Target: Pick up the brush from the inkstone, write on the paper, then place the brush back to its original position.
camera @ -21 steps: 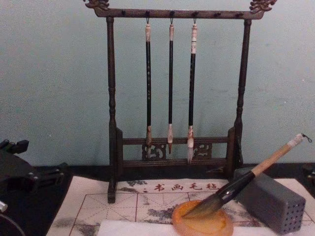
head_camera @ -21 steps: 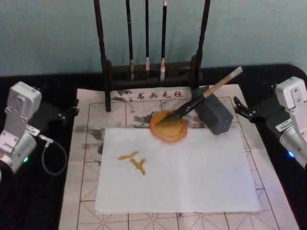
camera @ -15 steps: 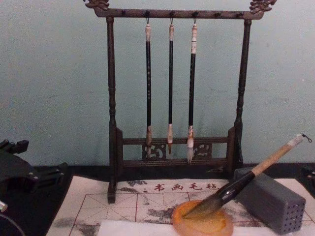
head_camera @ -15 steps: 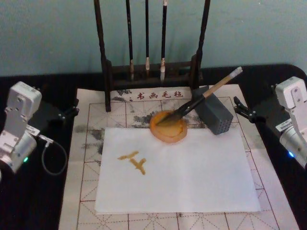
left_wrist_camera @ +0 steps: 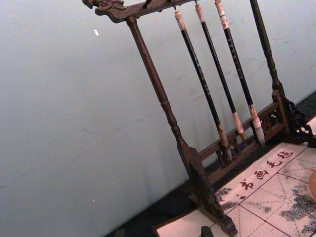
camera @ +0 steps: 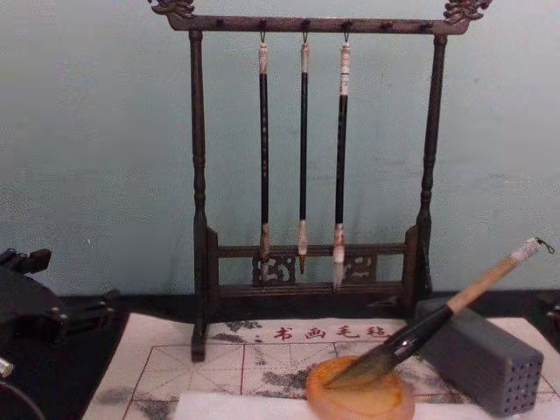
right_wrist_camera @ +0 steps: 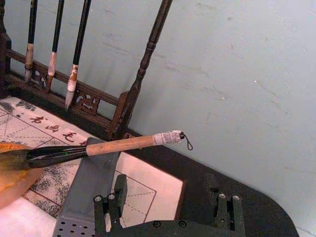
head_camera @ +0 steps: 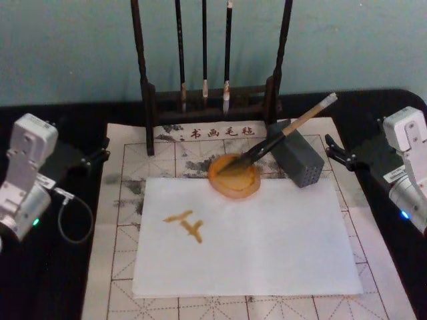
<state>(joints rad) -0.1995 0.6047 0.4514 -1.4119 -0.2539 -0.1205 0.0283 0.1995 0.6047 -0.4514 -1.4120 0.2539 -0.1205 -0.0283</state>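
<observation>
The brush [head_camera: 293,127] lies slanted, its dark bristles in the round orange inkstone [head_camera: 233,185] and its tan handle leaning on a grey block [head_camera: 301,163]. The white paper [head_camera: 267,240] lies in front of the inkstone and bears a few orange-brown strokes on its left half. My left gripper [head_camera: 97,152] is parked open at the mat's left edge, far from the brush. At the right edge, just beyond the grey block, my right gripper [head_camera: 331,150] is open and holds nothing. The right wrist view shows the brush [right_wrist_camera: 118,144] above the open right gripper [right_wrist_camera: 168,205].
A dark wooden rack [head_camera: 207,100] with three thin hanging brushes stands behind the inkstone. A beige mat [head_camera: 127,167] with red grid lines lies under the paper. A cable loop [head_camera: 73,220] hangs by my left arm on the black table.
</observation>
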